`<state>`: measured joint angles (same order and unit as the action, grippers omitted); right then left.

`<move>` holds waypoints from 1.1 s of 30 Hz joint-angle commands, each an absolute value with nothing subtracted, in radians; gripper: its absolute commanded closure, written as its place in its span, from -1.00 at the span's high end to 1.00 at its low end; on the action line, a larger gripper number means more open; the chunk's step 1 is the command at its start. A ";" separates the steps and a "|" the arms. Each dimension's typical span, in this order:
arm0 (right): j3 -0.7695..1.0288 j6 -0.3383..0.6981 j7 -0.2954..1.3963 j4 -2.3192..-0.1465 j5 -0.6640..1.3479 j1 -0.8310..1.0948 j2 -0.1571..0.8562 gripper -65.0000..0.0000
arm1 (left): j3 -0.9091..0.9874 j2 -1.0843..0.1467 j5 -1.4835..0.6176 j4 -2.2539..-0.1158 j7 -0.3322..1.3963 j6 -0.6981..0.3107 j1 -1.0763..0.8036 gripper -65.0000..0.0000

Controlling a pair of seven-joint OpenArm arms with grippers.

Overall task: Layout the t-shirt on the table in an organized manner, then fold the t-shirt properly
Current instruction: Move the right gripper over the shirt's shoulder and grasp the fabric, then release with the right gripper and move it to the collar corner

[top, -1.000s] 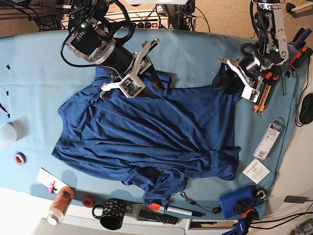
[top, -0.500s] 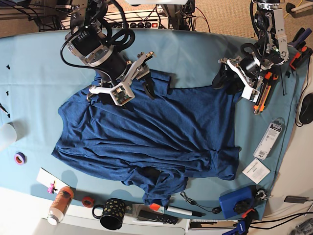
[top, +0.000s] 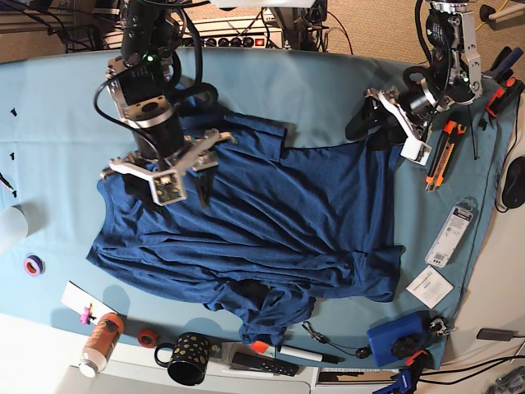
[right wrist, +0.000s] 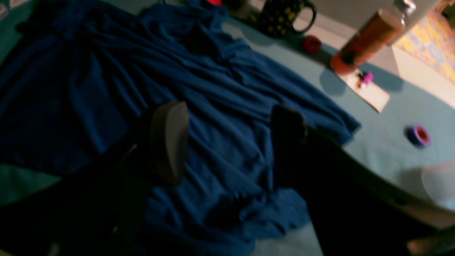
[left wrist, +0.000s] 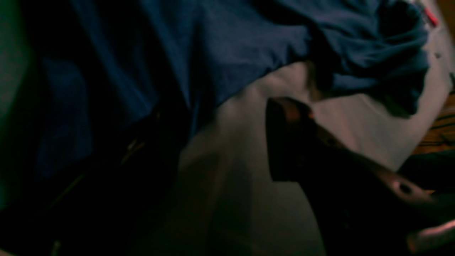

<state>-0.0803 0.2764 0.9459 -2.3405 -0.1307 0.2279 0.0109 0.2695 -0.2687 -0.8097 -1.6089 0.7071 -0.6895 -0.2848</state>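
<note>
Right pincer (top: 164, 182) spread wide now, swung leftward over t-shirt (top: 271, 222) — left pincer (top: 385, 123) agape, lifted slightly.

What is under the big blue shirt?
The teal table shows all around the shirt, so it lies on that. Anything small beneath the fabric is covered and cannot be seen.

I think I am working in a robot lab. Black cables (top: 246, 25) and a power strip (top: 238, 39) lie behind the table (top: 328, 82), and tools like orange cutters (top: 439, 156) sit on it.
</note>
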 commanded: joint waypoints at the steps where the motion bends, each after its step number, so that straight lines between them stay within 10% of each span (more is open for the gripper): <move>1: -0.038 0.265 0.934 -2.356 -0.138 0.220 0.012 0.11 | 0.271 -0.275 -0.834 -1.620 0.711 -0.698 -0.285 0.12; 14: 0.445 0.453 1.064 -2.176 0.250 0.219 0.121 0.11 | 0.031 -0.274 -0.748 -1.620 0.704 -0.698 -0.242 0.12; 33: 0.496 0.544 1.045 -1.920 0.360 0.218 0.177 0.11 | -0.083 -0.119 -0.628 -1.619 0.679 -0.673 -0.133 0.12</move>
